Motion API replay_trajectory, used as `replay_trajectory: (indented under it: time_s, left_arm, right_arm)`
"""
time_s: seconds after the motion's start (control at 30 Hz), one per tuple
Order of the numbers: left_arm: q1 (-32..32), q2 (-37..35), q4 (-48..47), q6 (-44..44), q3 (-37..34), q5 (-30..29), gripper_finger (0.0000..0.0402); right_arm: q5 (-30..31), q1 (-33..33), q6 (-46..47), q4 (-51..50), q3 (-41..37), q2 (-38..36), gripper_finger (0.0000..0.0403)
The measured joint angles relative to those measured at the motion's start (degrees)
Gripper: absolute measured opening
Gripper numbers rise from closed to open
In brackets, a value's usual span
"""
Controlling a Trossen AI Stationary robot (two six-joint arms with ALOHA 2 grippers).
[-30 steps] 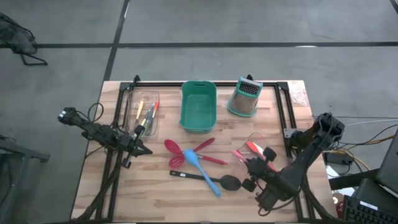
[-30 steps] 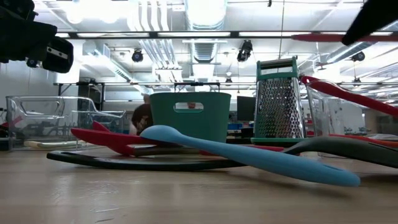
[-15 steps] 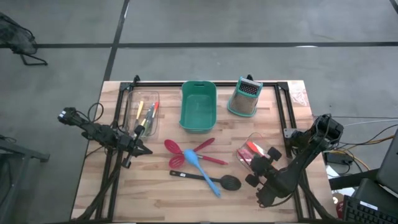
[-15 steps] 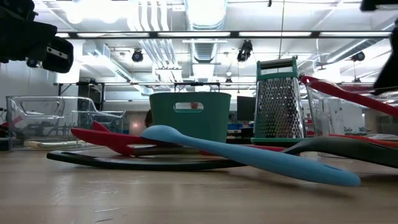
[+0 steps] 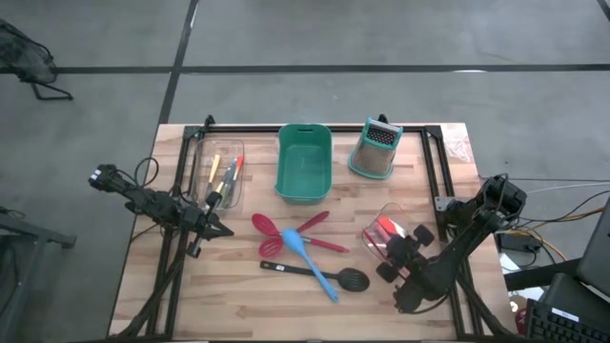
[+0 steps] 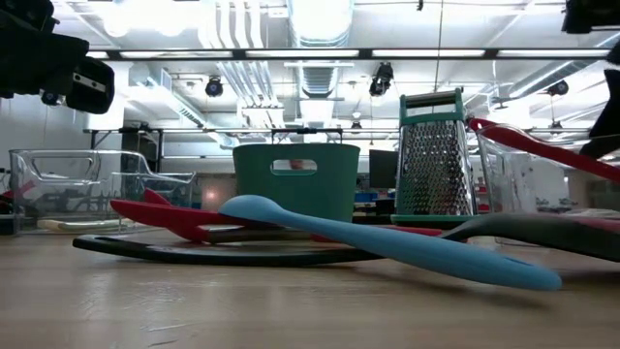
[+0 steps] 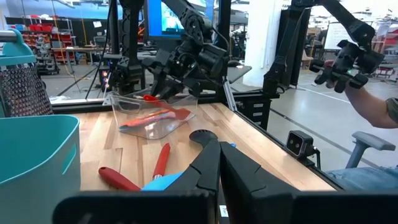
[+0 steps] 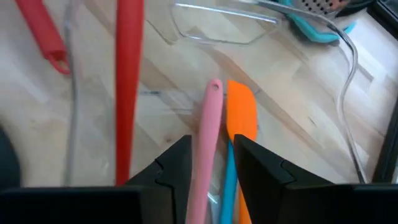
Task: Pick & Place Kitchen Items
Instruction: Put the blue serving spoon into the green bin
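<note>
Wood table (image 5: 238, 286), lab behind; right gripper (image 5: 394, 257) lower right has come down over the clear tray (image 5: 374, 232), jaws narrowly parted, empty, so a drop looks done; spoons (image 5: 307, 252) remain mid-table; left gripper (image 5: 217, 230) closed, idle at left.

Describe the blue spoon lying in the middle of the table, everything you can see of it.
The blue spoon is a light blue, smooth, matte utensil that looks like silicone or plastic, with a rounded oval bowl and a long handle in one piece. It lies propped across other utensils on the wooden table, in front of the teal bin. Its bowl points toward the bin, among the red spatulas, and its handle crosses over the black slotted spoon. In the low view it slopes down from raised bowl to handle tip. Neither gripper touches it.
</note>
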Motion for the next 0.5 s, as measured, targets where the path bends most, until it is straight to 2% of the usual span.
replay_trajectory:
  time_s: [0.1, 0.2, 0.33, 0.5]
  left_arm:
    - [-0.01, 0.0, 0.0, -0.01, 0.0, -0.01, 0.0012]
    - [-0.01, 0.0, 0.0, 0.0, 0.0, 0.0, 0.0012]
    - [0.0, 0.0, 0.0, 0.0, 0.0, -0.02, 0.0012]
    - [-0.01, 0.0, 0.0, -0.01, 0.0, 0.0, 0.0012]
  right_arm:
    - [0.16, -0.04, -0.71, -0.04, 1.64, 0.0, 0.0129]
    - [3.35, -0.14, -2.1, -0.05, 4.08, -0.02, 0.0142]
    - [10.86, -0.15, -5.12, -0.03, 8.35, -0.07, 0.0159]
    - [23.09, -0.72, -9.19, 2.51, 13.31, -0.09, 0.0174]
